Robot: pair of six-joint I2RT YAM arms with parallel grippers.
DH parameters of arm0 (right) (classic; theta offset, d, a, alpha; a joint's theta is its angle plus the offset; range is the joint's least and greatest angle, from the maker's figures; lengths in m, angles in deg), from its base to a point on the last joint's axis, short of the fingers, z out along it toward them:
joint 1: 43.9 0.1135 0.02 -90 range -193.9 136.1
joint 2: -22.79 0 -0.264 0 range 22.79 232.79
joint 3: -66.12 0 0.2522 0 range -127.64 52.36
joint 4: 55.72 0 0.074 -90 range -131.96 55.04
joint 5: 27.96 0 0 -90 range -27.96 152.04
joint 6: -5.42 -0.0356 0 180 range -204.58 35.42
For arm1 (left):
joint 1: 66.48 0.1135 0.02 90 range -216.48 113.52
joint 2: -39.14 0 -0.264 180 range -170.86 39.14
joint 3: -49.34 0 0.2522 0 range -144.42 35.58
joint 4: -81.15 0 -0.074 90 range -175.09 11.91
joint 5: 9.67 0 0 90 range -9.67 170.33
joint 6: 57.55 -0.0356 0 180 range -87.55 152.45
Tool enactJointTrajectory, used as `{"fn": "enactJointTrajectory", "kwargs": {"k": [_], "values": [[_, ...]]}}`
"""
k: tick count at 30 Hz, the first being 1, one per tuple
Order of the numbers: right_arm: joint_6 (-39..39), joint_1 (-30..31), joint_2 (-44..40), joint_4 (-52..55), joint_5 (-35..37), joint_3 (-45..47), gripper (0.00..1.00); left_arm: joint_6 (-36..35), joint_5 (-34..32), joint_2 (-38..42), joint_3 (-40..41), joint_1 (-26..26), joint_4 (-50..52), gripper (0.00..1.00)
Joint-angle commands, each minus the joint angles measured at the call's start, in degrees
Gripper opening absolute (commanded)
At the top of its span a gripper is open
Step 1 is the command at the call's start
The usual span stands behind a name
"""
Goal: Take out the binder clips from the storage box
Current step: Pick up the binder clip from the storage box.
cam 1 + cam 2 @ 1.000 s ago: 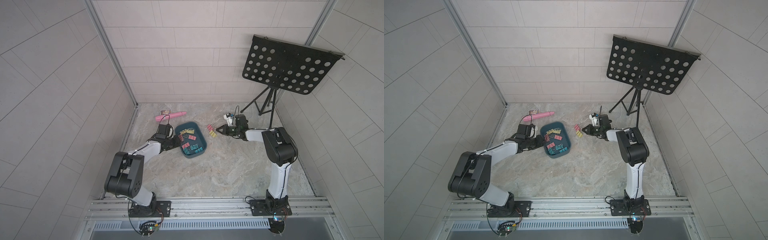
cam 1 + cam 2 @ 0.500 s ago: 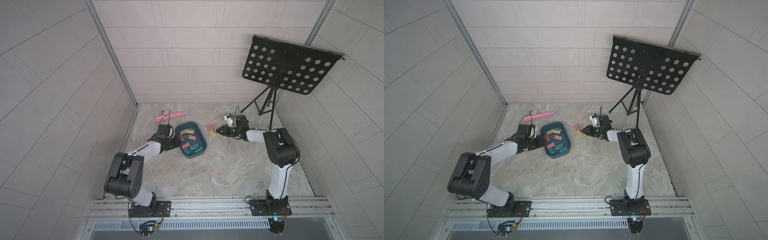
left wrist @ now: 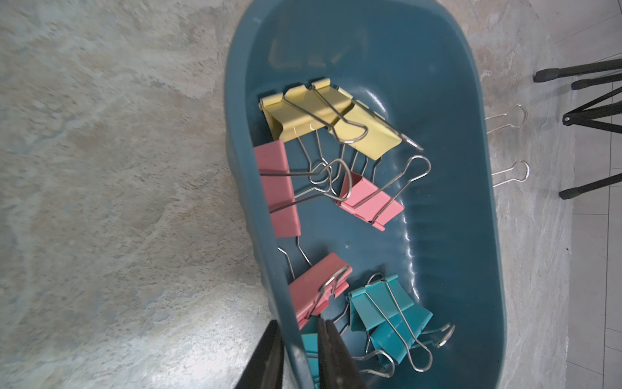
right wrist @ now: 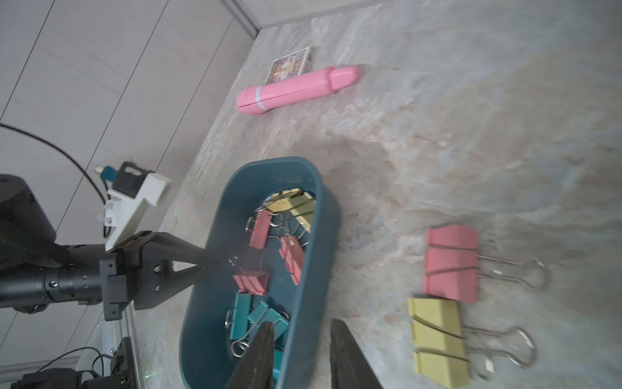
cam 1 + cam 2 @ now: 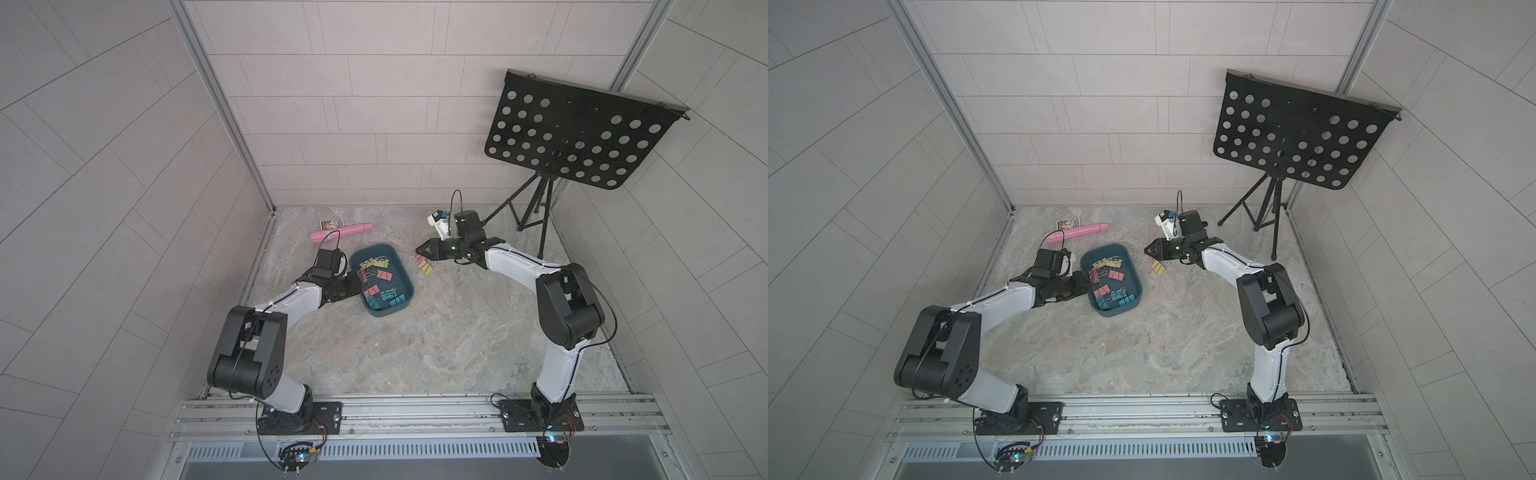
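The right tool (image 5: 419, 250) now stands with jaws parted, wider than before. It sits nearer the storage box (image 5: 386, 311).

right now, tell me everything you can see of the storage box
The storage box is a shallow dark teal plastic tub with rounded corners, no lid and a glossy inside. It sits flat on the marbled table. Pink, yellow and teal binder clips lie inside it. The left tool is shut on its rim, straddling the wall.
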Motion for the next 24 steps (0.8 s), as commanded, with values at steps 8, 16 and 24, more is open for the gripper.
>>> {"fn": "enactJointTrajectory", "kwargs": {"k": [8, 16, 24], "values": [[8.63, 8.45, 7.13, 12.21, 7.72, -11.27, 0.32, -1.04, -0.50, 1.52, -0.26, -0.20, 1.77, 0.26], [10.29, 9.53, 13.94, 16.99, 10.88, -19.48, 0.31, -1.04, -0.43, 1.67, -0.16, -0.21, 1.77, 0.26], [11.63, 10.47, 18.22, 19.41, 13.21, -23.61, 0.31, -1.04, -0.39, 1.54, -0.14, -0.20, 1.72, 0.26]]}}
